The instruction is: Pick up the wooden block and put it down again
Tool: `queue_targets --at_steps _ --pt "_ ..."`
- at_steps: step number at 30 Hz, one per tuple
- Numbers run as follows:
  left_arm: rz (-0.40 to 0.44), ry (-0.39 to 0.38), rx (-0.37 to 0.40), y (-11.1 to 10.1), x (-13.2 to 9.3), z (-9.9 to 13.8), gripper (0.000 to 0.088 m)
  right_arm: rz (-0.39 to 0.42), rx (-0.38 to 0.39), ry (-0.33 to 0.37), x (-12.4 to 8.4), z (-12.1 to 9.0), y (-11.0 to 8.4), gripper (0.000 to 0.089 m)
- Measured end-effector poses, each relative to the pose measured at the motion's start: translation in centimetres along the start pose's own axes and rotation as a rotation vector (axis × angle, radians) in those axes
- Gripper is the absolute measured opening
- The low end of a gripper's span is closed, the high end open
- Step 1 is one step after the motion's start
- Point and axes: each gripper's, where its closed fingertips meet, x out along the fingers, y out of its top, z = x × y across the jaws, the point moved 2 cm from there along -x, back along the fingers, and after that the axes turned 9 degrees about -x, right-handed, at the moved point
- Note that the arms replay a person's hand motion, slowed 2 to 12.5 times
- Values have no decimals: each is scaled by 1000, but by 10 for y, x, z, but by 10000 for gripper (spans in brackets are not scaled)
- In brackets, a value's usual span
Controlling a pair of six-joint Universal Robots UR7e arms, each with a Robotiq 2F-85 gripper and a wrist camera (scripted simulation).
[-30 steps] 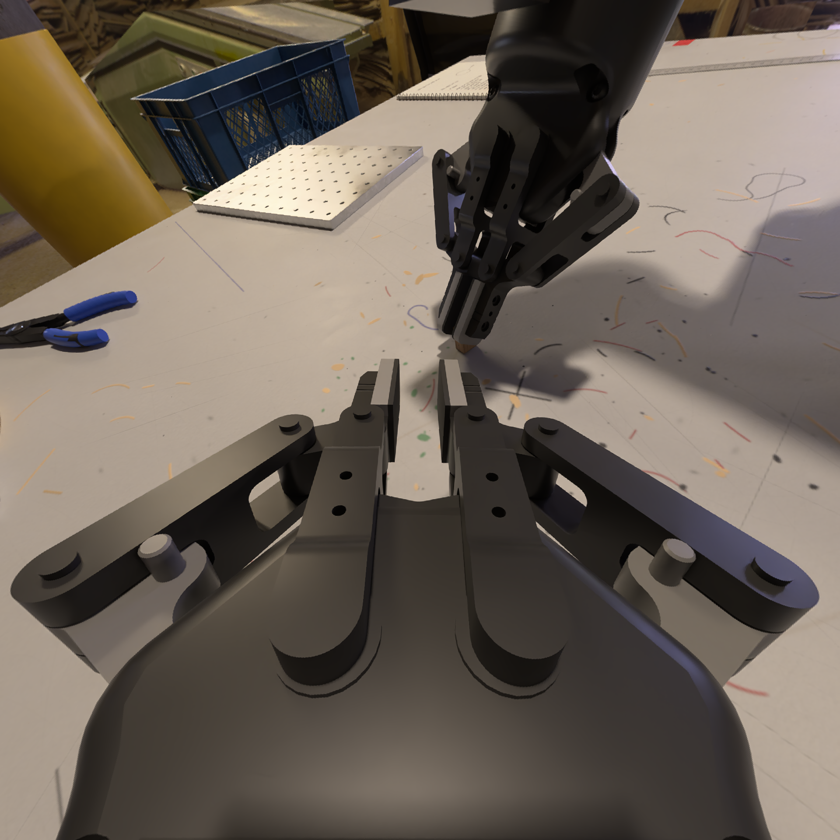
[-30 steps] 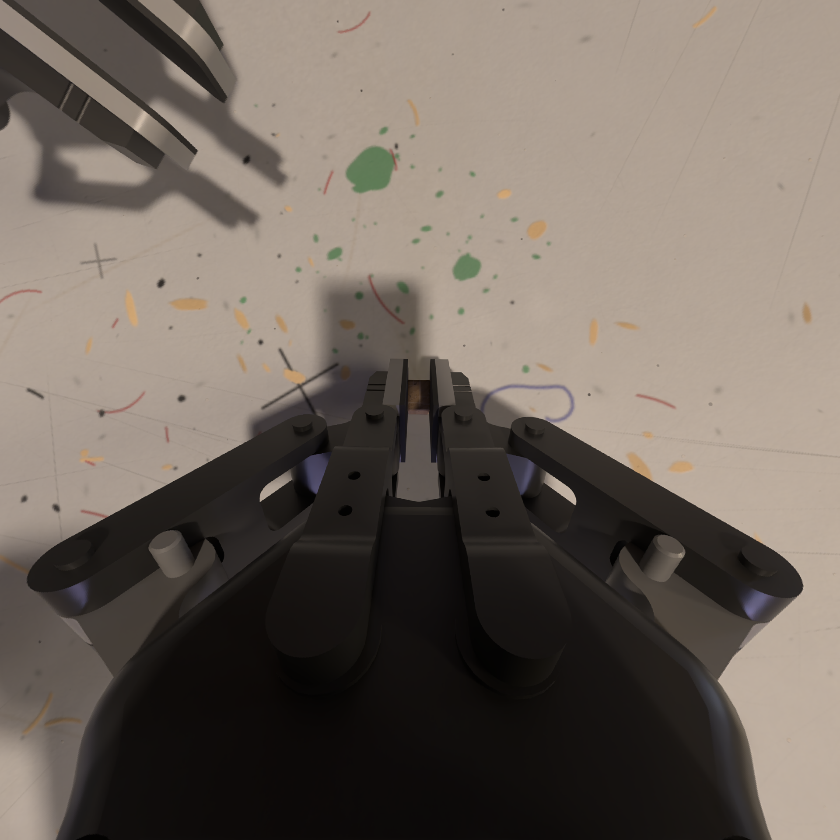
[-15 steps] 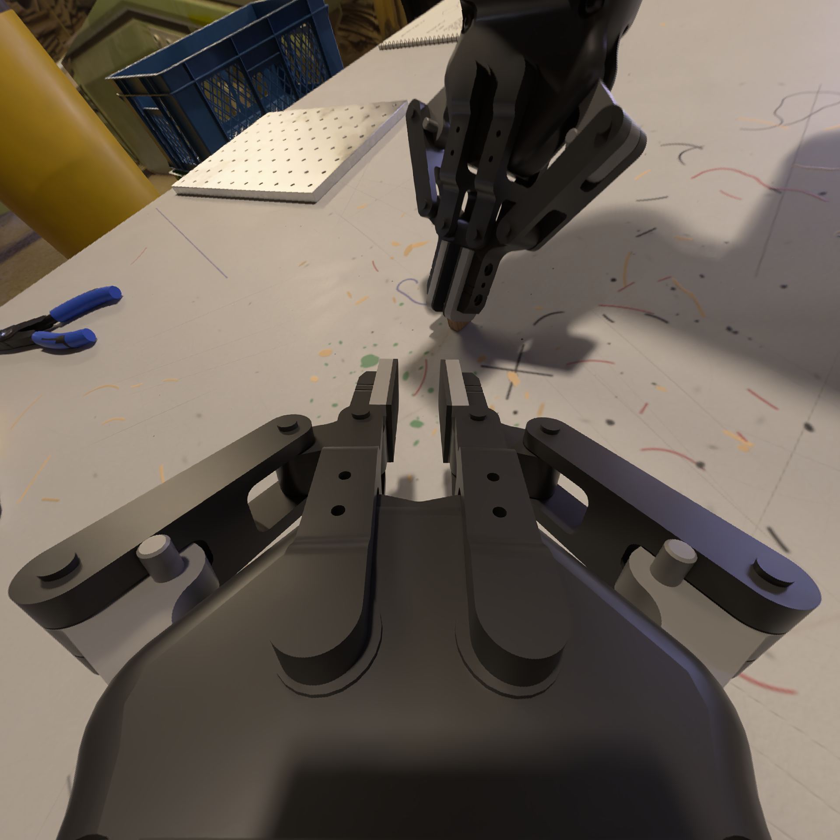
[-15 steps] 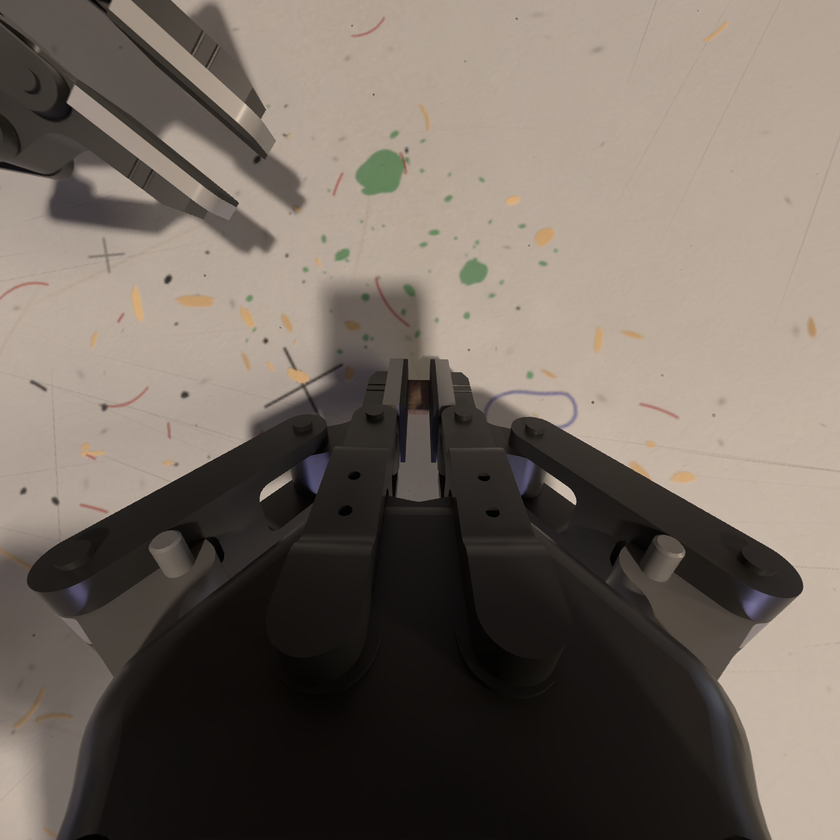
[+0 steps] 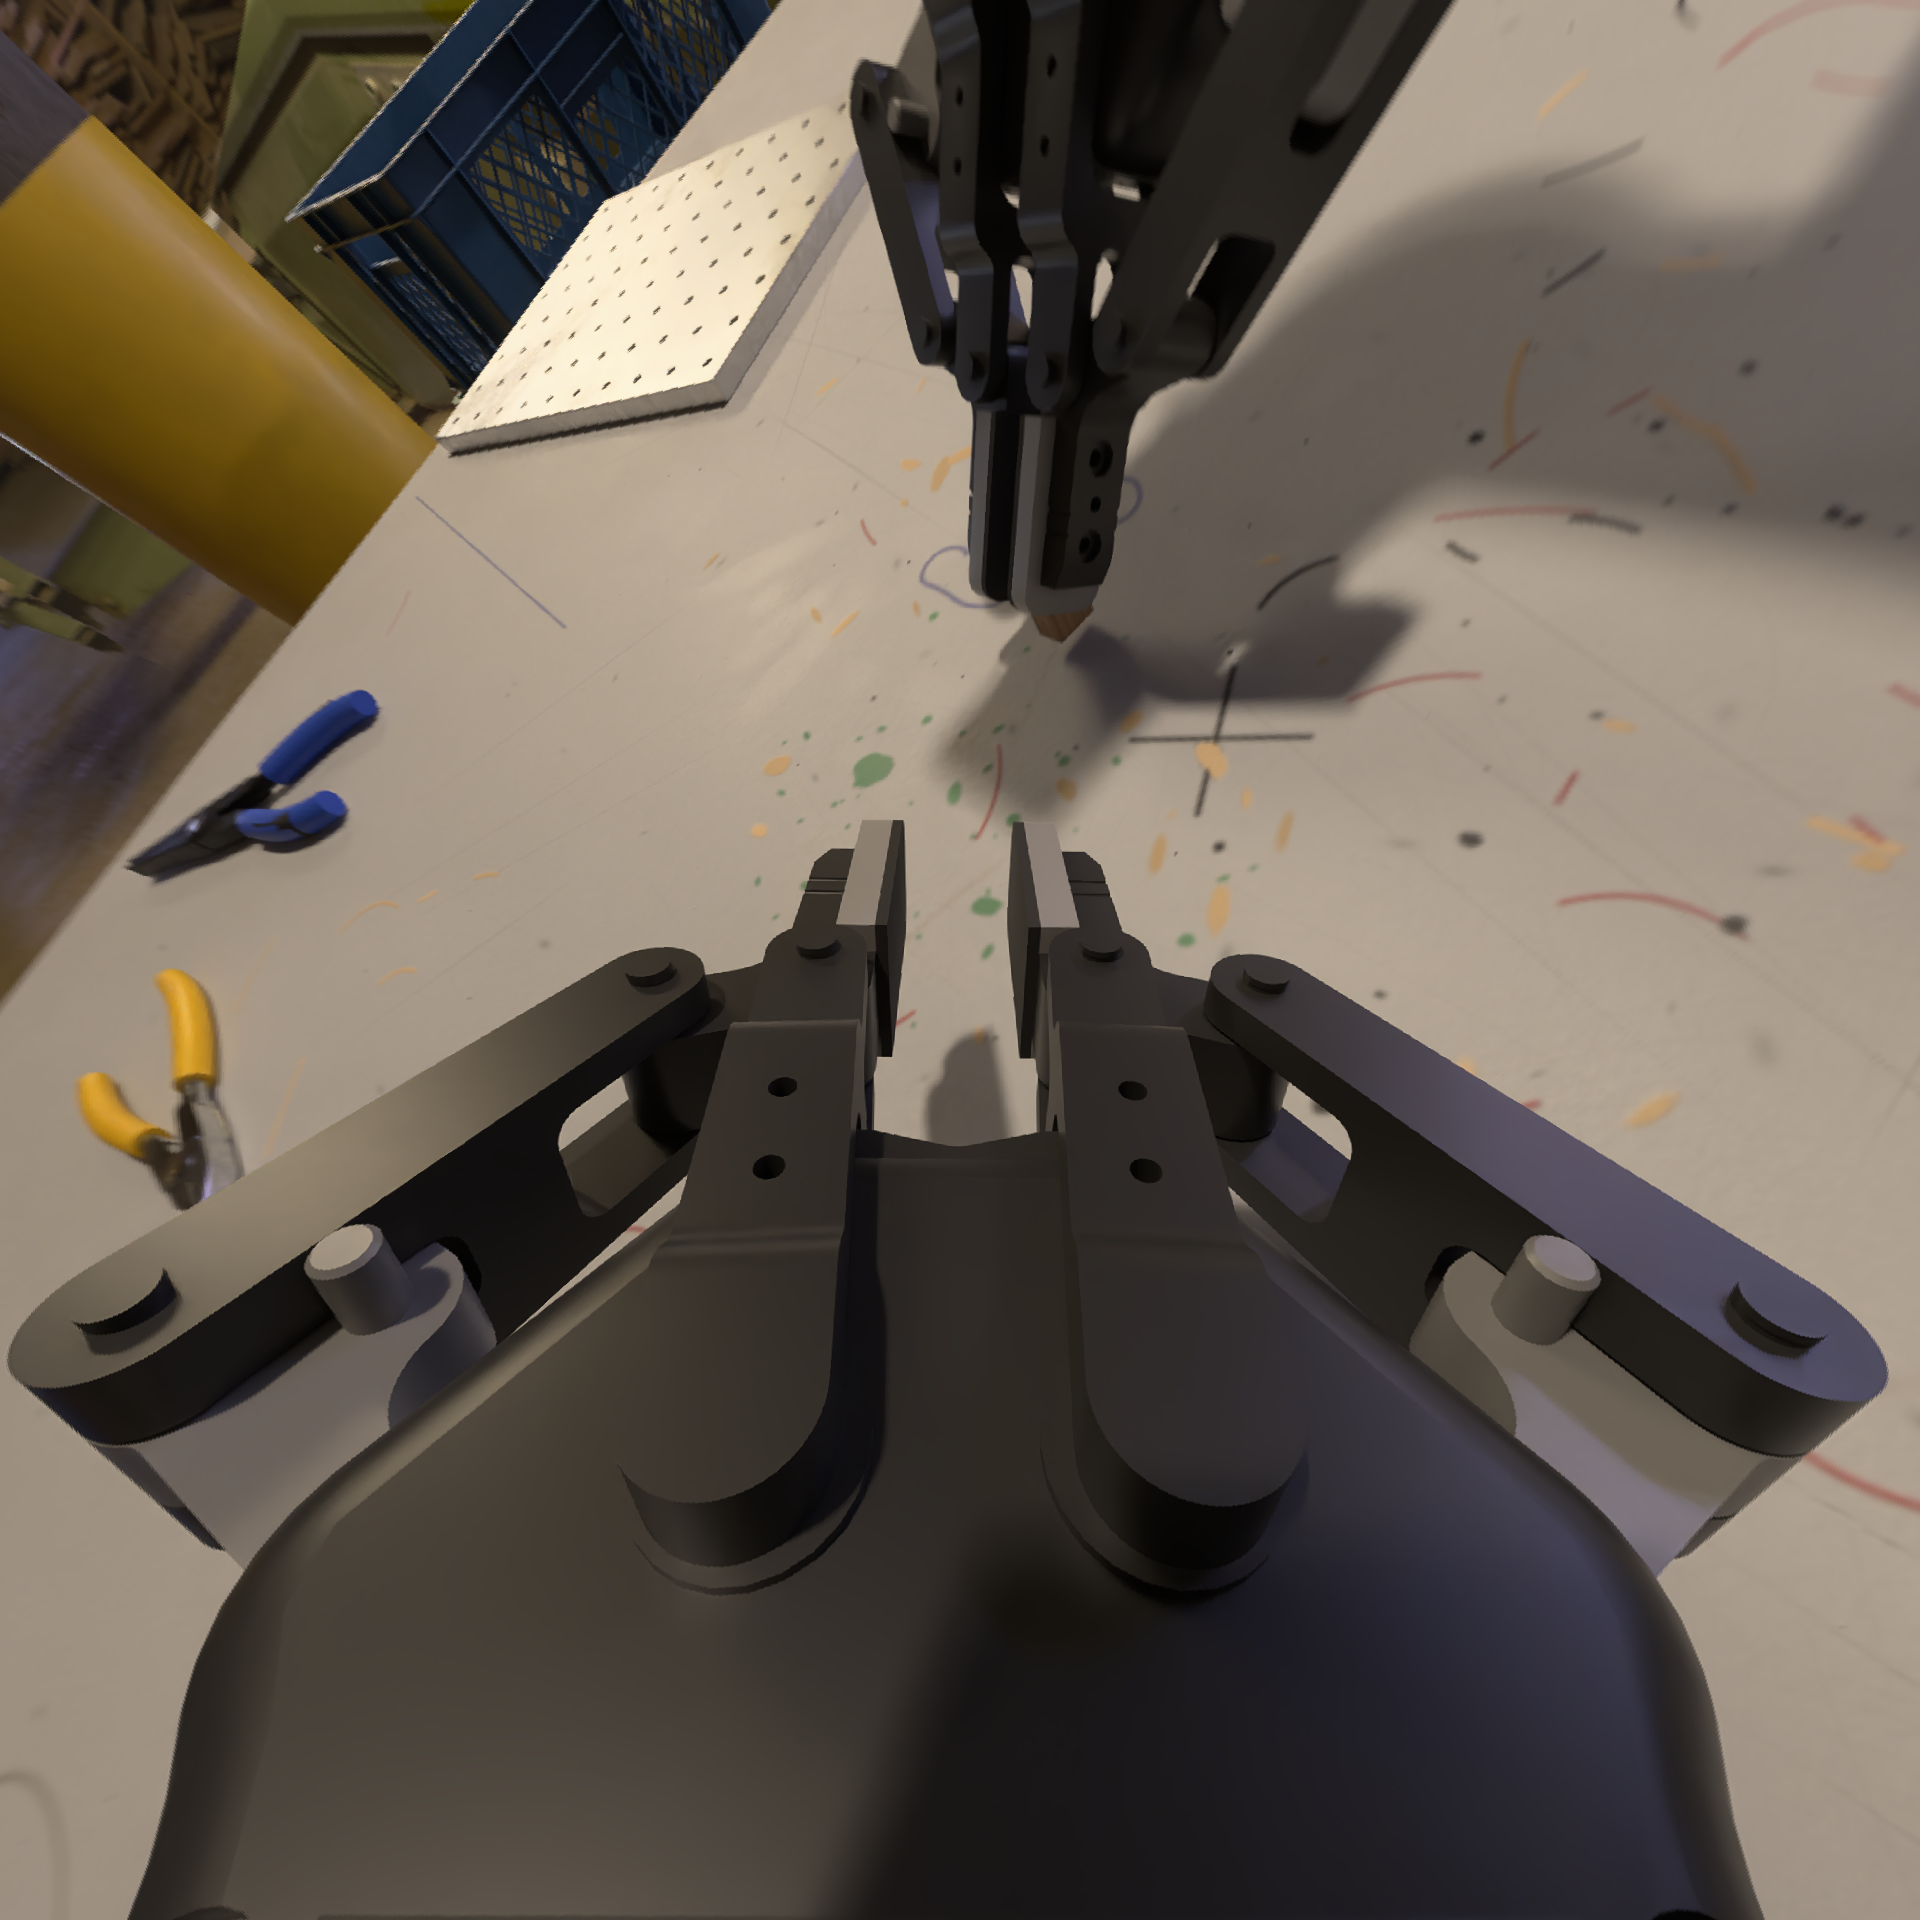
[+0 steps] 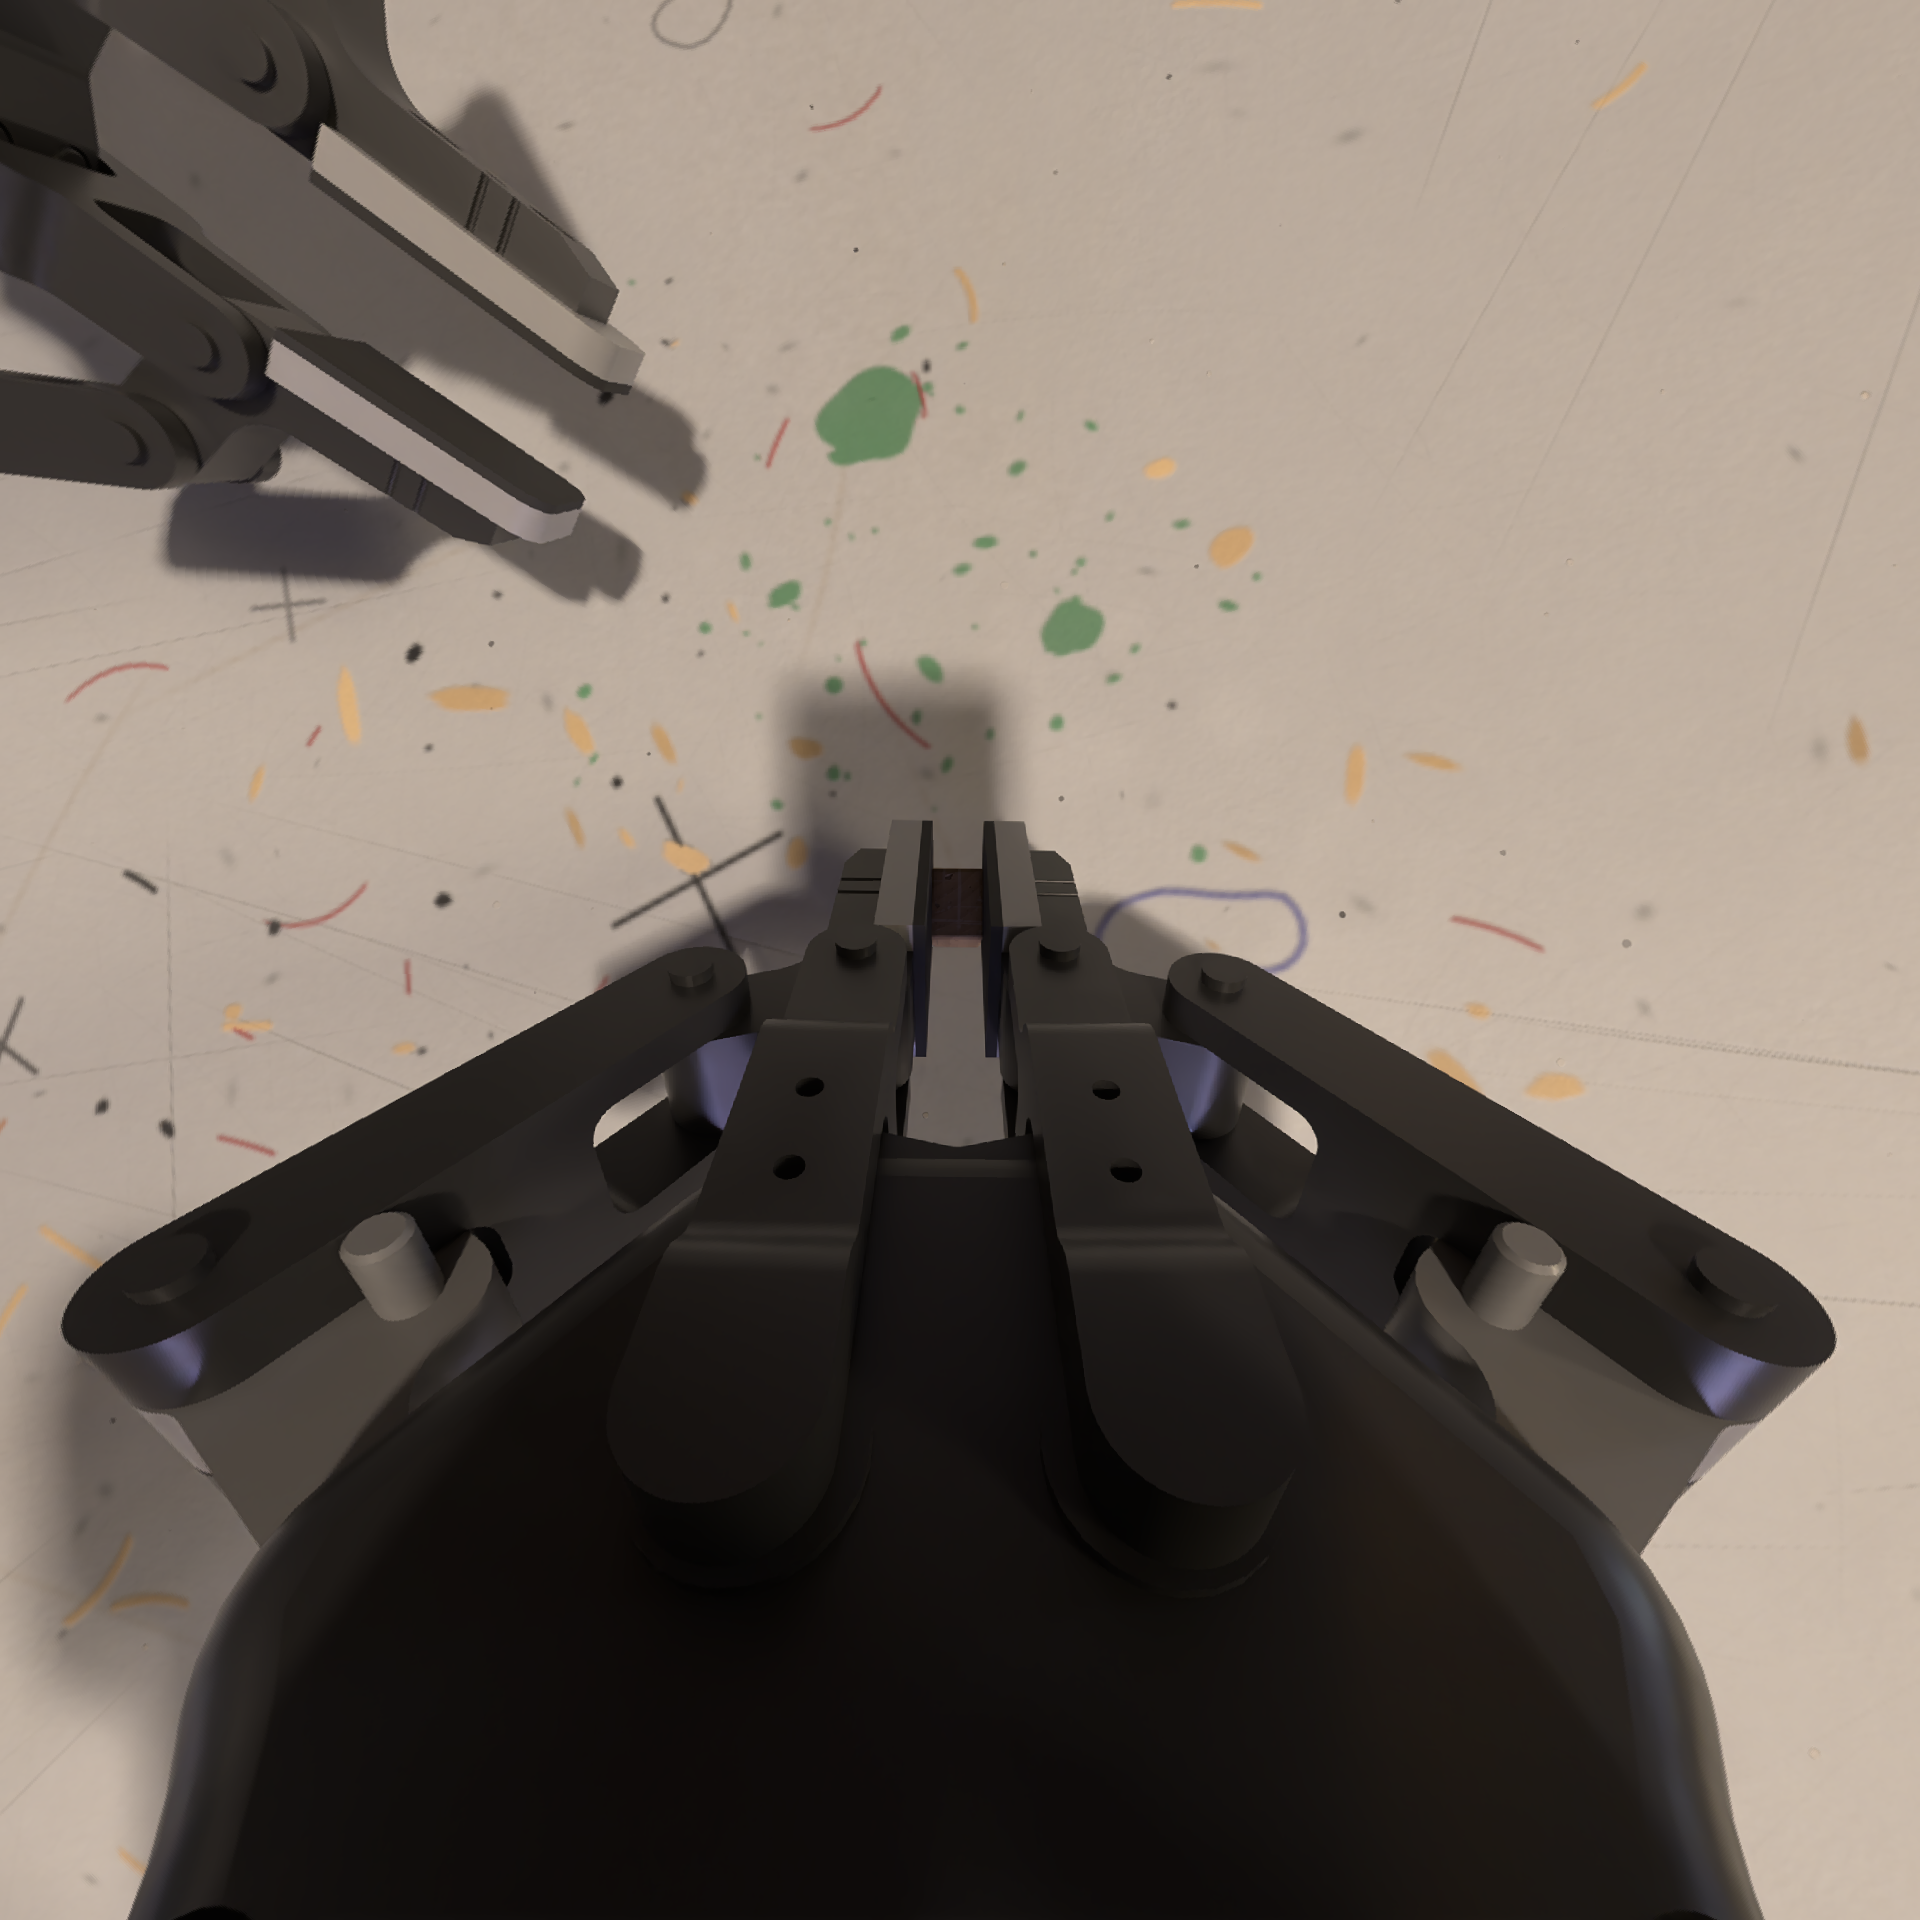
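The wooden block (image 6: 956, 904) is small and brown, pinched between my right gripper's fingers (image 6: 954, 857). In the left wrist view only its tip (image 5: 1058, 623) pokes out below the right gripper (image 5: 1029, 597), which hangs fingers-down a little above the table. My left gripper (image 5: 954, 844) is partly open and empty, low over the table, short of the right gripper. It also shows in the right wrist view (image 6: 592, 436) at the upper left, its pads apart.
The table (image 5: 1558, 831) is grey with paint specks. A perforated metal plate (image 5: 665, 281) lies at the back left, a blue crate (image 5: 520, 135) behind it. Blue-handled pliers (image 5: 260, 800) and yellow-handled pliers (image 5: 166, 1091) lie at the left. A yellow cylinder (image 5: 156, 364) stands beyond the table's left edge.
My right gripper has risen with the block, its shadow now apart from the tip. My left gripper has moved closer to the right gripper and tilted down toward the table.
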Motion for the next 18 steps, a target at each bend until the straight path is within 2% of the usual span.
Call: queue_targets --at_steps 6,10,13,18 --pt "-73 95 192 -6 -2 -5 189 13 4 28 -1 -2 2 85" --pt "-95 122 281 -9 -3 -6 194 22 7 51 -1 -3 4 85" --pt "-88 117 296 -10 -4 -5 201 25 7 63 -1 -3 5 85" --pt "-53 91 269 -5 -7 -2 221 32 9 93 -2 -4 7 85"
